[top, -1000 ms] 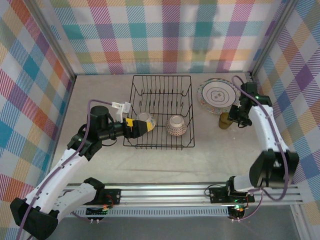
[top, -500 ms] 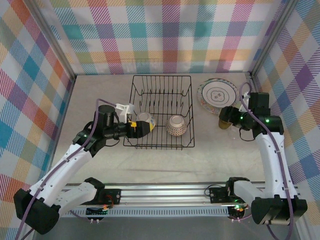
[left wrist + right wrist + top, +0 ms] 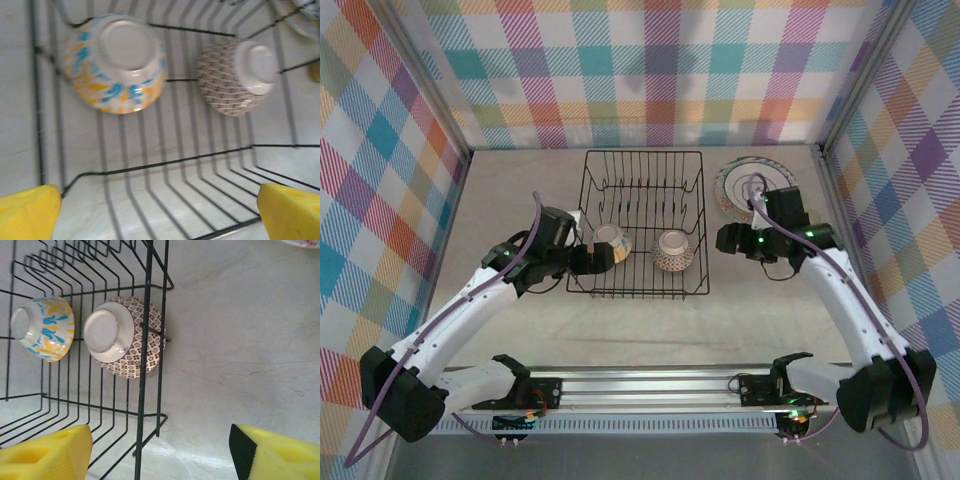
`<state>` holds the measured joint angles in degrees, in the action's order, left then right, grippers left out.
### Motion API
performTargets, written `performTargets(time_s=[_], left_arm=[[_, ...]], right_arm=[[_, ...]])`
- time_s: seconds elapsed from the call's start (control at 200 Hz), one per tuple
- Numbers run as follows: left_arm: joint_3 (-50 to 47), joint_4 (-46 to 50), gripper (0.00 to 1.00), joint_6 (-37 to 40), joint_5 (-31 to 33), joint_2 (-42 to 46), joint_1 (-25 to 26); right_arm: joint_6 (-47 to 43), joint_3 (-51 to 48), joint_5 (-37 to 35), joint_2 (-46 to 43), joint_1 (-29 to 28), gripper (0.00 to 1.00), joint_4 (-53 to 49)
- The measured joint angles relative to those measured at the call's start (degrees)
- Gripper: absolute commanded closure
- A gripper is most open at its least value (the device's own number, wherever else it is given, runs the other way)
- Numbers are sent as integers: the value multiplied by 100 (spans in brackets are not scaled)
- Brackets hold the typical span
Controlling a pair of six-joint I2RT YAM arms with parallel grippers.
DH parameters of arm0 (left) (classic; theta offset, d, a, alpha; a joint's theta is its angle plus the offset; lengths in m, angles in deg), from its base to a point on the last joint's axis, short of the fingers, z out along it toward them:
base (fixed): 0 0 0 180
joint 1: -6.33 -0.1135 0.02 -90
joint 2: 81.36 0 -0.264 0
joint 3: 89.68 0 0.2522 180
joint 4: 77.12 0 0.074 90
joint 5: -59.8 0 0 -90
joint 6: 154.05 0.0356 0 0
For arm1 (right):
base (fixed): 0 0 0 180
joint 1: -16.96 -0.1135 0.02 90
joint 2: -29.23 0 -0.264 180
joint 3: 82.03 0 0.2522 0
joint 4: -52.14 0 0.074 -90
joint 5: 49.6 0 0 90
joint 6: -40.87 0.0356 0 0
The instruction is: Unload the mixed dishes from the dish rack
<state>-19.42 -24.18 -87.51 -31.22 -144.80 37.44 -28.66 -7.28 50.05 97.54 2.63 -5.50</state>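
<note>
black wire rack [image 3: 642,152] holds an upturned blue-yellow bowl [image 3: 116,62] and brown-patterned bowl [image 3: 235,77]; left pincer [image 3: 160,212], right pincer [image 3: 160,452] agape.

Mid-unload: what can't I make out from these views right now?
- Top view: the right arm covers the near right part of the cream plate.
- Top view: the left gripper covers the near-left edge of the blue-and-yellow bowl.
- Both wrist views: that bowl and the brown-patterned bowl show their bases; insides hidden.
- Left wrist view: blurred; the plate is cut off by the top right corner.
</note>
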Motion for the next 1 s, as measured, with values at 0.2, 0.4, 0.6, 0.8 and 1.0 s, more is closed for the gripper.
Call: performTargets(time_s=[0.2,0.4,0.6,0.8,1.0], left_arm=[[-426,466,9,-518,476,592,0],[-868,560,20,-1215,352,745,0],[-1298,391,30,-1941,201,929,0],[-1528,50,34,-2455,146,813,0],[-1589,-415,44,-2706,105,457,0]], right_arm=[[92,125,20,944,-28,29,393],[138,1016,92,2070,-39,31,612],[166,1945,101,3003,-39,38,785],[240,2396,92,3674,-39,49,874],[297,2498,96,3980,-39,66,938]])
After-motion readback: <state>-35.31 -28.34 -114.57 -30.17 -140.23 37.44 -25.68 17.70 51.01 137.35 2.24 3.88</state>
